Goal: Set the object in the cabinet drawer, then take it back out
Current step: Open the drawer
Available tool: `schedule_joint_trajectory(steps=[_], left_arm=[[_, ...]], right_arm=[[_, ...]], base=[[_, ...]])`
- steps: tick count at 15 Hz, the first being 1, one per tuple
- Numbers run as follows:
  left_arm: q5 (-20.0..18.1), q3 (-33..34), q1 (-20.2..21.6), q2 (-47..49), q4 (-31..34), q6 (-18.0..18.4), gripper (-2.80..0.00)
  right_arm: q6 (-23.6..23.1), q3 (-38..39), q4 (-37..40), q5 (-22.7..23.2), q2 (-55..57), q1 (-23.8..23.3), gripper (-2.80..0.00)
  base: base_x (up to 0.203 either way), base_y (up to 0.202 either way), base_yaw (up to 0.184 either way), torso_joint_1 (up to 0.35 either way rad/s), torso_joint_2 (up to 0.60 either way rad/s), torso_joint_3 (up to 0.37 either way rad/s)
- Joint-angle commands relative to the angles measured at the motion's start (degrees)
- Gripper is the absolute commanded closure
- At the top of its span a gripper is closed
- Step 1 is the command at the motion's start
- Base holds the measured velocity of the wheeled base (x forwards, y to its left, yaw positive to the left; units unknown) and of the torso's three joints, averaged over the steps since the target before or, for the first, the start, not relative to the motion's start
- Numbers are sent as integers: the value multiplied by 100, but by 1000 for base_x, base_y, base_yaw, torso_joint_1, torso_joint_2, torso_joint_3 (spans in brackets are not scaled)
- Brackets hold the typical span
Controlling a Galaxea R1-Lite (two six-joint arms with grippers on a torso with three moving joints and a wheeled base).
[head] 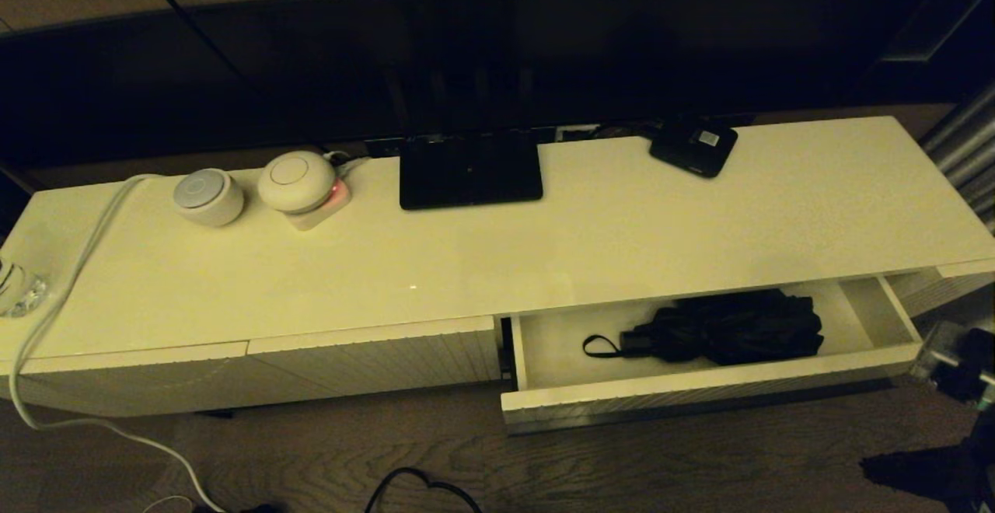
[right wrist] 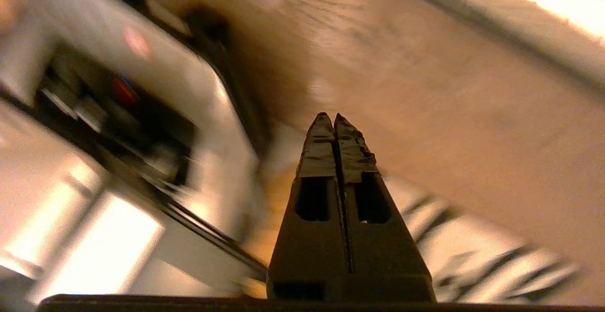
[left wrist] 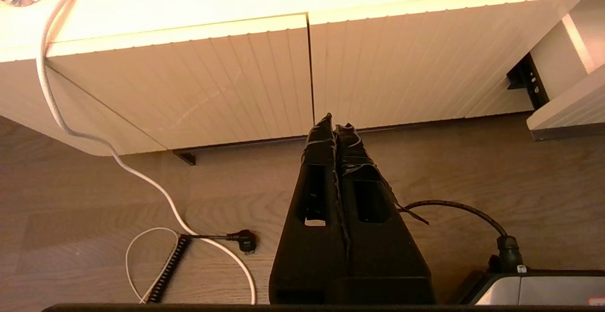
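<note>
Lower right of the frame, the cabinet drawer is pulled open with the black umbrella lying inside, wrist loop pointing left. Up top on the cabinet: two round white gadgets at upper left, a black stand plate center, a small black box upper right.

On the cabinet top, a black stand plate sits at twelve o'clock, two round white devices at ten, a small black box at one, and a white cable trails floorward at nine.
</note>
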Motion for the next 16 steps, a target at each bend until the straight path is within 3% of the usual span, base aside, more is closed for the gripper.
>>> schedule_joint_trajectory(steps=[1, 5, 11, 16], left_arm=[[4, 18, 2, 0, 1, 0, 0], [4, 18, 2, 0, 1, 0, 0], [4, 18, 2, 0, 1, 0, 0], [4, 18, 2, 0, 1, 0, 0]], right_arm=[[1265, -439, 36, -27, 782, -2, 0], [2522, -1104, 11, -646, 1759, 4, 0], [3175, -1907, -12, -1121, 2569, 115, 0], [3253, -2189, -23, -1238, 2977, 164, 0]], base=[[0, 0, 0, 0, 0, 0], [0, 0, 0, 0, 0, 0], [0, 0, 0, 0, 0, 0], [0, 0, 0, 0, 0, 0]])
